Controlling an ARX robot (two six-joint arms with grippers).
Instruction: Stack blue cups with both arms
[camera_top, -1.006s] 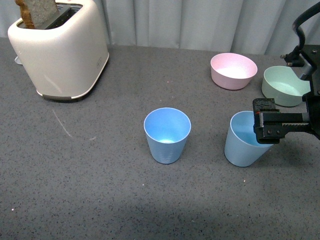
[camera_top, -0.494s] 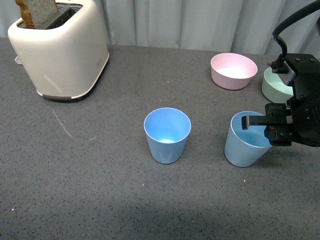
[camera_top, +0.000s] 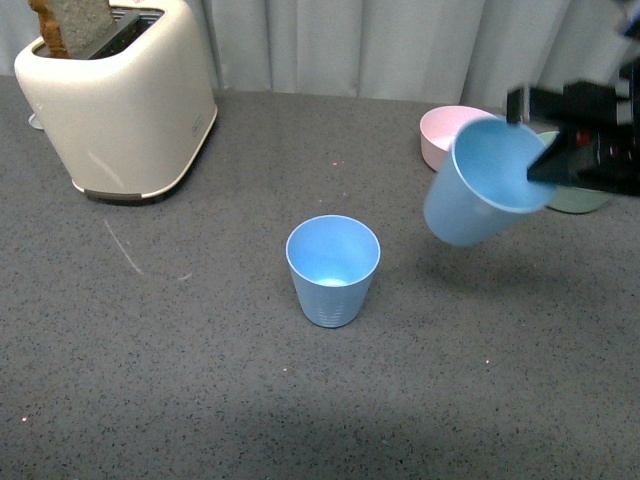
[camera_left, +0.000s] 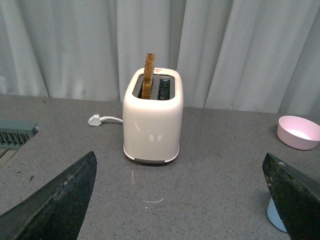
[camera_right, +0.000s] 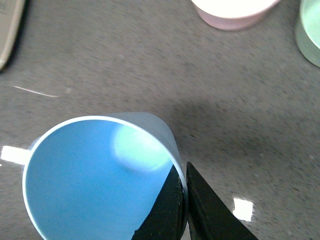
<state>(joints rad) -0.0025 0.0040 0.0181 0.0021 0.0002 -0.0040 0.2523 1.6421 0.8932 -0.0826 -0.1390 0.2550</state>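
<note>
The blue cups are well apart. The standing cup (camera_top: 333, 270) sits upright on the grey desk (camera_top: 200, 380) at the centre of the front view, its mouth open and nothing inside. The raised cup (camera_top: 480, 185) hangs in the air at the right of that frame, clear of the desk, tilted so its mouth faces up and to the right and its base points down and to the left. The right gripper (camera_top: 548, 150) holds it by the rim. In the right wrist view the jaws of this gripper (camera_right: 184, 210) are clenched on the wall of the raised cup (camera_right: 100, 185), one finger inside and one outside. Behind the raised cup in the front view is a pink bowl (camera_top: 440, 135), and a green bowl (camera_top: 580, 200) shows only as a sliver behind the gripper. A cream toaster (camera_top: 120, 100) with a slice of toast (camera_top: 75, 20) in one slot stands at the upper left. In the left wrist view the left gripper (camera_left: 179, 157) has its jaws released and spread wide, holding nothing, with the toaster (camera_left: 152, 120) upright at the centre of that frame.
</note>
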